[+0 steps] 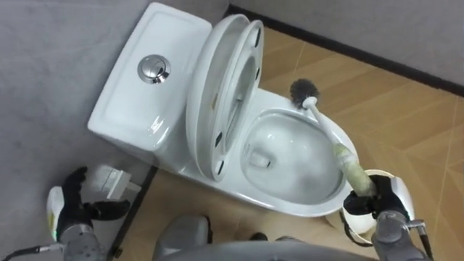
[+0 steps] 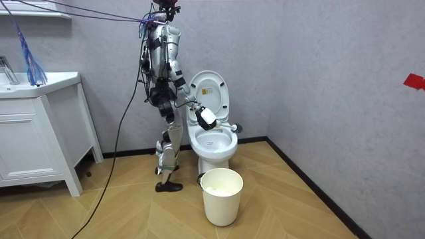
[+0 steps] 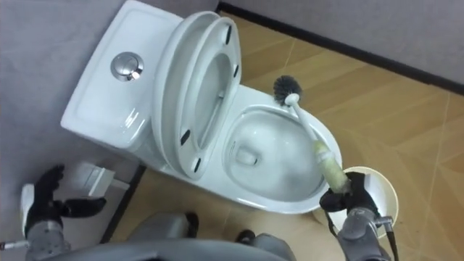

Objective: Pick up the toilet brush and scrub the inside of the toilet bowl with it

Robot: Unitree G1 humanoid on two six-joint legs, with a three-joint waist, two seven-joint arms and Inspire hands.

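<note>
Toilet (image 1: 130,101), brush (image 1: 326,130) over its bowl, stands on seemingly wooden floor (image 1: 406,109).

One toilet (image 1: 130,109), one brush (image 1: 328,129), one bin (image 2: 222,196) (white), one cabinet (image 2: 33,133).

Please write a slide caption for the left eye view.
The right hand holds the toilet brush, bristles at the rim of the toilet; left hand open.

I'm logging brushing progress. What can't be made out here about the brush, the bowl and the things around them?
The toilet brush: handle end hidden inside the right hand, eye views.
Whether its bristles touch the toilet bowl rim: too small to tell.
The white bucket: partly behind the right hand; contents unclear.
The white object by the left hand: too small to identify.
</note>
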